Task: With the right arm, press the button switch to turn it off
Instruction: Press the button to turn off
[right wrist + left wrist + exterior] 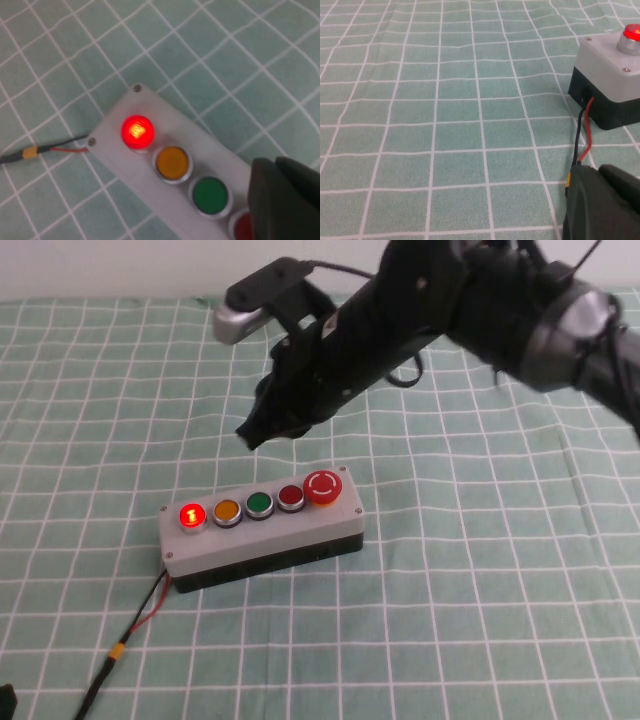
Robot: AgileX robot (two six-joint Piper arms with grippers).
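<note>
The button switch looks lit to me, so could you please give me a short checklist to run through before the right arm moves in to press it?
1. Button switch glowing, so not yet off: ok.
2. Target is the end button of the grey button box, beside the orange button: ok.
3. Right gripper over the target: not ok, it hangs above and behind the box, nearer the green button.
4. Nothing on top of the button switch: ok.
5. Right gripper fingers shut for pressing: cannot tell.
6. Left gripper out of the way: ok, low beside the box's wired end, not over the buttons.
</note>
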